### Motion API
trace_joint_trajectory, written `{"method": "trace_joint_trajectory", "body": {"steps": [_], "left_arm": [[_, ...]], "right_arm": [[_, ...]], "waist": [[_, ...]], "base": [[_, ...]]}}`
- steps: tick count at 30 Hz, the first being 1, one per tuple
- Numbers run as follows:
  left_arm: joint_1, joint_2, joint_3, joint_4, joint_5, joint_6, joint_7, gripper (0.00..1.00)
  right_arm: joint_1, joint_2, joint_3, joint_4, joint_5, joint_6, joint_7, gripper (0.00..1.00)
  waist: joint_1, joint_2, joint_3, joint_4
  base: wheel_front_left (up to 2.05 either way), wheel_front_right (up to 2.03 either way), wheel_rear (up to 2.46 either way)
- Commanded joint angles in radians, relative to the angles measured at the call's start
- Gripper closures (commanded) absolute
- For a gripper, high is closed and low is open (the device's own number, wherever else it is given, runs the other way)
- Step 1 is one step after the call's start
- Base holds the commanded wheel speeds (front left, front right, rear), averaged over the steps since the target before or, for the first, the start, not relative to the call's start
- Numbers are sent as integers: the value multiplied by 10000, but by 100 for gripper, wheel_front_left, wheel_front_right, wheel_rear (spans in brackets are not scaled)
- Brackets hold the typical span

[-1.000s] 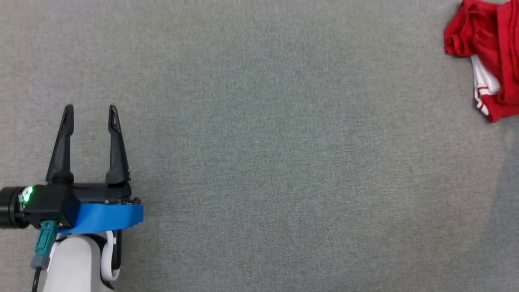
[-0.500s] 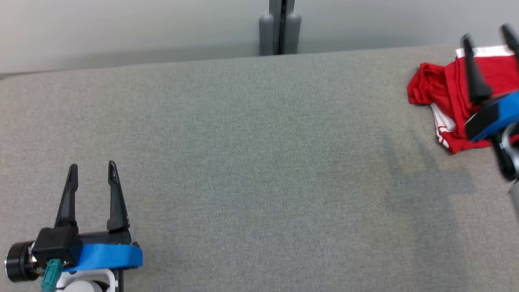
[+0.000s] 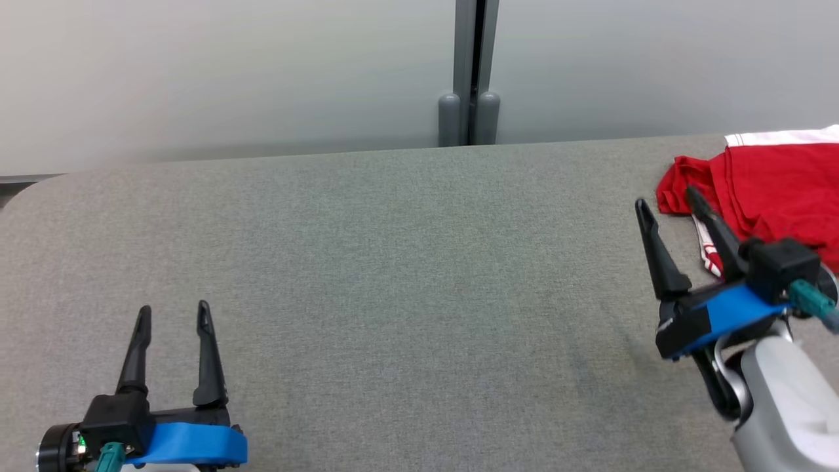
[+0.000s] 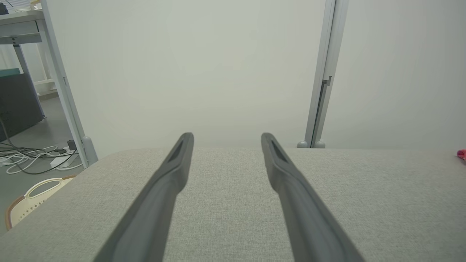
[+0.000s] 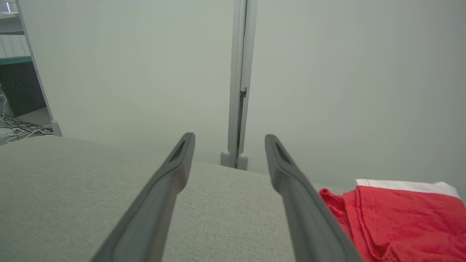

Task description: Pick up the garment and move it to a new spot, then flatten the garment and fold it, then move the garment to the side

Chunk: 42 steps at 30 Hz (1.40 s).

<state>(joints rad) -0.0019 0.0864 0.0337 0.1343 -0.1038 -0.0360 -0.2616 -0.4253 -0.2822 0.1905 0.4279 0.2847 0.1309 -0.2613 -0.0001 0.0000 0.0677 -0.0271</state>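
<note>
The garment (image 3: 773, 190) is a folded red cloth with white trim, lying at the far right of the grey table (image 3: 393, 262), partly cut off by the frame edge. In the right wrist view the garment (image 5: 404, 222) sits at the lower right, just beside my right finger. My right gripper (image 3: 668, 200) is open at the table's right, its fingertips next to the garment's left edge, nothing between them. My left gripper (image 3: 174, 311) stands open near the front left, empty. In the left wrist view a sliver of red garment (image 4: 461, 154) shows at the far right.
A pale wall panel with a grey post (image 3: 470, 72) stands behind the table's far edge. In the left wrist view, cables (image 4: 32, 156) and a cream basket (image 4: 32, 198) lie on the floor off the table's left end.
The head camera has tilted up, bringing the wall and table's far edge into view. My right gripper has moved leftward, from over the garment to its left edge.
</note>
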Motion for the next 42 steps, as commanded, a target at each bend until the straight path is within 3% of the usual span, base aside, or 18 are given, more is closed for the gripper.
{"method": "trace_joint_trajectory", "body": {"steps": [1,11,20,41,42], "left_arm": [[62,-33,-29,43,31,-13,-47,0],[102,-104,-281,271,82,-114,-47,0],[49,-132,-333,404,83,-143,-47,0],[-74,-101,-352,642,-8,-259,-47,0],[18,-133,-369,648,-18,-264,4,100]], "right_arm": [[284,81,-92,-76,-44,-3,-50,0],[2627,1304,-1901,-1376,-794,-3,-50,0],[3781,1952,-2265,-2423,-1350,-3,215,0],[4177,2265,-2388,-2978,-1431,-1,554,0],[4081,2223,-2375,-2893,-1347,-2,548,100]], "waist": [[1,0,-26,28],[1,0,-299,250],[1,0,-375,125],[1,0,-316,62],[2,0,-317,64]], "base": [[0,0,0],[0,0,0],[0,0,0],[0,0,0],[0,0,0]]}}
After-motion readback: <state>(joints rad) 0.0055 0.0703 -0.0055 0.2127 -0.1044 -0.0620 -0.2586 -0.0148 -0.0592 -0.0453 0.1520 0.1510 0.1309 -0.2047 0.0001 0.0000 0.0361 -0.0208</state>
